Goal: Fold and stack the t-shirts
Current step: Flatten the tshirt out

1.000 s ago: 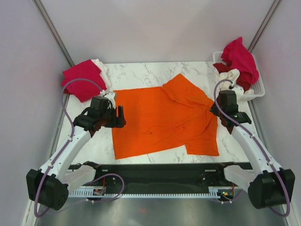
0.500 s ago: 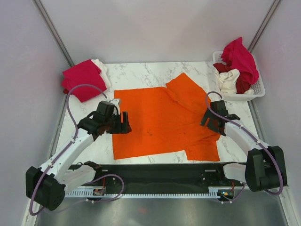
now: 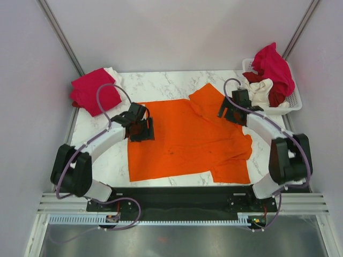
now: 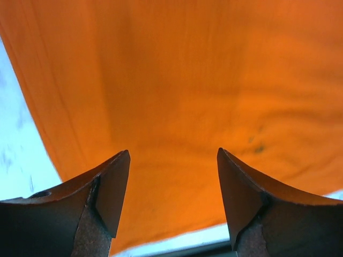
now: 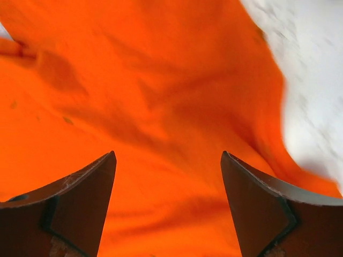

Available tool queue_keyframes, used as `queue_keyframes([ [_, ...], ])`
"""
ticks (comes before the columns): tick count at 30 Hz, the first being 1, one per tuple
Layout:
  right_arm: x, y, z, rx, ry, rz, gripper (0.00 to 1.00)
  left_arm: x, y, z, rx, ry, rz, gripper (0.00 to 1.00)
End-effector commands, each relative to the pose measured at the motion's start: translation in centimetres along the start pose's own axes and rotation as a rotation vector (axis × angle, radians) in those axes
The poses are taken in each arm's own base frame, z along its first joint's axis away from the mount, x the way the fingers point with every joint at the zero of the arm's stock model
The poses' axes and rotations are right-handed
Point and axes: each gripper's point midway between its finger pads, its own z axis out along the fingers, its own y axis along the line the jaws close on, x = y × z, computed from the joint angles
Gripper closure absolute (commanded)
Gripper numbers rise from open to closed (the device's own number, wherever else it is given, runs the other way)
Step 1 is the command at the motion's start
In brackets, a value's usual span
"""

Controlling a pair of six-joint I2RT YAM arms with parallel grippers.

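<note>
While both of my hands hang over the orange shirt point(image 3: 187, 136), neither one grips it. The shirt lies spread on the marble table point(image 3: 161, 83) at its middle, one sleeve reaching toward 1 o'clock and the corner at 4 o'clock rumpled.

My left hand point(image 3: 143, 128) sits over the shirt's 9 o'clock edge. Its fingers point(image 4: 110, 187) are spread apart with only orange cloth showing between them. My right hand point(image 3: 229, 111) sits over the shirt at about 2 o'clock, near the sleeve, released as well, with wrinkled orange cloth under the wide gap. Neither hand's tips touch the cloth.

At the table's 10 o'clock corner a folded crimson shirt point(image 3: 95, 91) rests on a white shirt point(image 3: 113, 73) that peeks out at its far edge. At 2 o'clock, on the table's corner, stands a white basket point(image 3: 295, 103) holding a heaped pink shirt point(image 3: 274, 67), a cream shirt point(image 3: 261, 91) and a dark red shirt point(image 3: 277, 97).
</note>
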Motion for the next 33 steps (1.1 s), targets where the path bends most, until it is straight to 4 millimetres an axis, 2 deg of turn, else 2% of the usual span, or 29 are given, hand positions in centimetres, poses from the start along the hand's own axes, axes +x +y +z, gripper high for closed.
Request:
queue_keyframes([
  [1, -4.1, 4.2, 2.9, -0.093, -0.05, -0.033, 0.13, -7.5, -1.2, 1.7, 0.026, -0.145, -0.05, 0.27],
  [2, -4.3, 4.3, 3.9, -0.079, -0.038, -0.038, 0.13, -7.4, -0.9, 3.4, 0.008, -0.108, -0.052, 0.28],
  [3, -3.4, 3.9, 6.3, -0.044, 0.005, -0.054, 0.13, -8.8, -1.0, 3.8, 0.01, -0.119, -0.058, 0.29],
  [4, -5.2, 4.8, 6.9, -0.048, -0.025, -0.052, 0.13, -9.2, -0.9, 4.4, 0.005, -0.113, -0.059, 0.29],
  [5, -5.2, 4.8, 7.7, -0.034, -0.007, -0.057, 0.13, -9.5, -0.8, 4.9, -0.001, -0.11, -0.061, 0.29],
  [6, -4.3, 4.6, 9.6, -0.013, 0.027, -0.06, 0.13, -10.0, -0.2, 6.1, -0.017, -0.099, -0.074, 0.3],
  [7, -5.7, 5.4, 10.1, -0.027, 0.004, -0.053, 0.13, -10.3, 0.0, 6.5, -0.02, -0.093, -0.085, 0.3],
  [8, -4.8, 5.1, 11.6, -0.006, 0.037, -0.056, 0.13, -10.7, 0.8, 7.1, -0.028, -0.09, -0.102, 0.3],
  [10, -6.2, 5.8, 12.6, -0.01, 0.022, -0.044, 0.12, -11.4, 1.3, 8.7, -0.034, -0.071, -0.117, 0.3],
  [12, -5.5, 5.4, 14.8, 0.013, 0.052, -0.041, 0.11, -13.0, 1.7, 9.2, -0.017, -0.08, -0.138, 0.3],
  [13, -6.7, 5.6, 15.1, 0.012, 0.039, -0.032, 0.11, -12.8, 2.2, 10.3, -0.027, -0.058, -0.143, 0.3],
  [14, -6.0, 5.1, 16.6, 0.029, 0.061, -0.03, 0.1, -13.2, 2.4, 10.7, -0.025, -0.055, -0.146, 0.3],
  [15, -7.4, 5.9, 16.9, 0.01, 0.041, -0.021, 0.1, -14.6, 2.4, 10.8, -0.011, -0.075, -0.14, 0.3],
  [16, -7.7, 5.6, 17.4, 0.018, 0.044, -0.013, 0.1, -14.5, 2.7, 11.9, -0.016, -0.057, -0.135, 0.3],
  [17, -7.1, 5.2, 18.7, 0.03, 0.062, -0.013, 0.09, -14.5, 2.8, 12.4, -0.017, -0.041, -0.129, 0.3],
  [18, -9.0, 6.2, 18.8, 0.008, 0.026, -0.007, 0.09, -16.2, 2.7, 12.4, -0.01, -0.066, -0.111, 0.3],
  [19, -9.2, 6.0, 19.2, 0.013, 0.034, -0.004, 0.08, -15.8, 3.2, 14.1, -0.025, -0.031, -0.1, 0.3],
  [20, -8.5, 5.7, 20.6, 0.025, 0.055, -0.008, 0.08, -16.1, 3.4, 14.7, -0.033, -0.021, -0.092, 0.3],
  [21, -10.3, 6.6, 20.5, 0.004, 0.019, 0.001, 0.07, -18.1, 3.3, 14.3, -0.038, -0.032, -0.085, 0.3],
  [22, -10.6, 6.6, 20.8, 0.004, 0.02, 0.001, 0.07, -18.3, 3.7, 15.1, -0.049, -0.013, -0.065, 0.3],
  [23, -10.1, 6.5, 21.8, 0.008, 0.028, 0.005, 0.07, -19.8, 3.8, 16.2, -0.053, -0.022, -0.057, 0.3],
  [24, -11.7, 7.2, 21.7, -0.011, -0.008, 0.008, 0.07, -19.2, 4.2, 16.6, -0.069, 0.024, -0.045, 0.3],
  [26, -11.9, 7.4, 22.6, -0.02, -0.015, 0.011, 0.06, -19.4, 4.9, 18.1, -0.085, 0.045, -0.039, 0.3],
  [27, -12.3, 7.6, 22.7, -0.029, -0.024, 0.013, 0.06, -20.8, 4.6, 17.7, -0.076, 0.016, -0.036, 0.3],
  [28, -13.5, 8.7, 22.5, -0.074, -0.05, 0.01, 0.05, -20.7, 4.8, 17.8, -0.077, 0.027, -0.038, 0.3],
  [29, -13.4, 9.0, 22.9, -0.094, -0.049, 0.008, 0.05, -21.0, 5.1, 17.8, -0.081, 0.02, -0.047, 0.3],
  [31, -14.5, 11.0, 22.5, -0.192, -0.076, -0.014, 0.03, -21.4, 5.1, 16.9, -0.079, 0.008, -0.06, 0.3],
  [32, -14.6, 12.1, 21.9, -0.255, -0.065, -0.021, 0.02, -21.8, 5.0, 16.3, -0.075, -0.003, -0.06, 0.3],
  [33, -15.1, 12.7, 21.3, -0.281, -0.073, -0.027, 0.02, -22.7, 4.3, 14.4, -0.061, -0.035, -0.061, 0.3],
])
